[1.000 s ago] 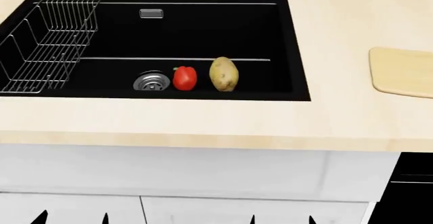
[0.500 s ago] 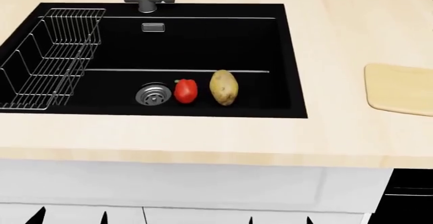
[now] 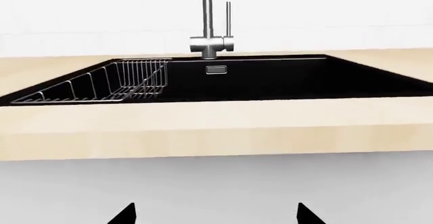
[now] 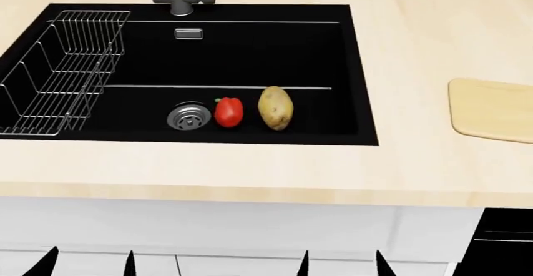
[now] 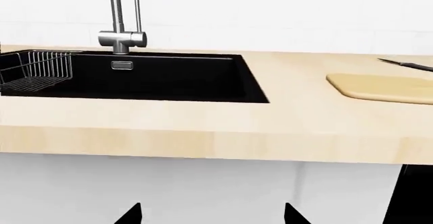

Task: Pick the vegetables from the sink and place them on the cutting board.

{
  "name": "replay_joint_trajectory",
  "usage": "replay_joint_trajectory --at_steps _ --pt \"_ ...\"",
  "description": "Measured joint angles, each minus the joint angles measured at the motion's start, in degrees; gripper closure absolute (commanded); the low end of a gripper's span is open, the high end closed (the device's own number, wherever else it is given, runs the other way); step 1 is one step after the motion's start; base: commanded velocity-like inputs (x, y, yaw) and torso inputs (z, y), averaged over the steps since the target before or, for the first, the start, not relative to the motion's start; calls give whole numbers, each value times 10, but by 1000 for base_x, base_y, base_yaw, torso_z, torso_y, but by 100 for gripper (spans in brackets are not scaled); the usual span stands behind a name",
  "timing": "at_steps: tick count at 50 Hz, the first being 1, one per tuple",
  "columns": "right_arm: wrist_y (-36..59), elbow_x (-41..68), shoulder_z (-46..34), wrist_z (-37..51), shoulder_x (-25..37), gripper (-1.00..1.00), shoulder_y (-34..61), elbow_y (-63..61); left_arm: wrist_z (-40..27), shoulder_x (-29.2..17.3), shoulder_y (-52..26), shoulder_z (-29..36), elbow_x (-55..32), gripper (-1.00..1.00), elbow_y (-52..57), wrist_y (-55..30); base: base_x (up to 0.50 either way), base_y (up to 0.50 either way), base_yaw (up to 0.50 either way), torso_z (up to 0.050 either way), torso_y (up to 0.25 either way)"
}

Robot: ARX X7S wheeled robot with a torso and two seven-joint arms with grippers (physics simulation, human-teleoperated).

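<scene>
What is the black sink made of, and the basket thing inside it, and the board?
The sink looks like matte black stone or composite: dark, with no shine. The basket is a wire rack, probably steel, since its thin rods are silvery grey. The cutting board looks like light wood, smooth and pale tan with faint grain. These are simulator renders, so the materials are only a guess.

The head camera looks steeply down over the sink (image 4: 249, 57). Both wrist cameras sit low before the surface (image 3: 203, 133) edge, facing level toward the shared faucet (image 5: 120, 21).
</scene>
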Motion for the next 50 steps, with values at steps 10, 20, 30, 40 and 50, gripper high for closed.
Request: replay_joint_trajectory --at_steps 10,20,30,40,50 --pt "138 17 8 20 9 -100 89 -100 -17 -9 -73 3 -41 -100 124 -175 0 0 0 0 0" --pt "323 56 31 28 28 -100 204 -205 -43 -7 -190 -9 -88 -100 230 -372 0 0 0 0 0" --pt "440 90 45 28 36 -100 259 -245 -49 -4 -246 -50 -137 -100 262 -480 0 0 0 0 0" --pt "495 99 45 33 48 -100 280 -263 -49 -8 -262 -68 -160 -100 266 -519 108 0 0 0 0" --pt "515 106 50 34 56 -100 289 -272 -54 -15 -269 -75 -171 -100 272 -539 330 0 0 0 0"
